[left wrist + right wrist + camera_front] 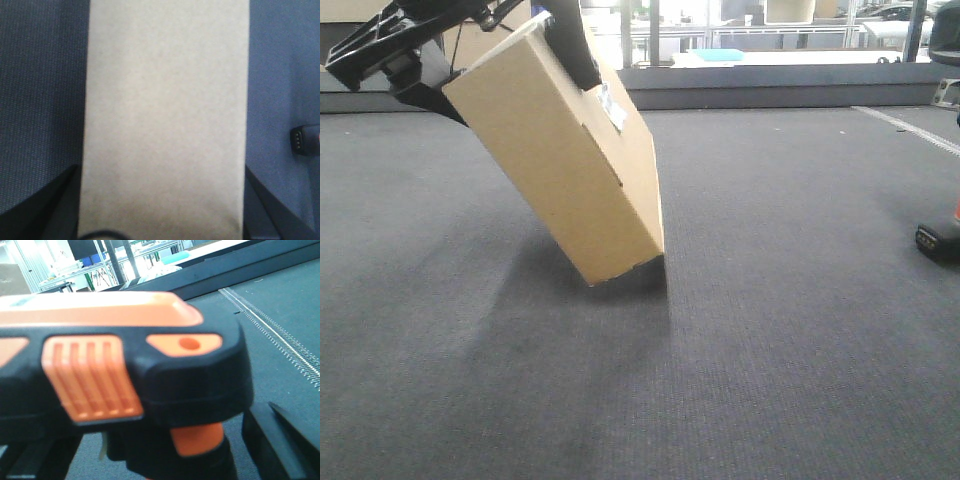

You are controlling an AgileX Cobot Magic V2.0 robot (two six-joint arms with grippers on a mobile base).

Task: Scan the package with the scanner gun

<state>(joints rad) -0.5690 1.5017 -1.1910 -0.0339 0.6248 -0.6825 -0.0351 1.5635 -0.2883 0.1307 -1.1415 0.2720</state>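
The package (560, 160) is a tan cardboard box, tilted, with its low end down at the grey carpet (770, 330) and a small white label (612, 108) on its upper face. My left gripper (505, 60) is shut on the box's raised end, and its black fingers (45, 205) show on either side of the package (165, 110). The scanner gun (125, 365), black with orange parts, fills the right wrist view. My right gripper (165, 460) straddles its handle, with carpet showing on both sides. The scanner gun (940, 235) stands at the far right.
A dark raised ledge (770, 95) runs along the back of the carpet, with a white strip (910, 125) on the floor at the right. Benches and shelving (100, 265) stand beyond. The scanner's dotted end (304, 140) lies right of the box.
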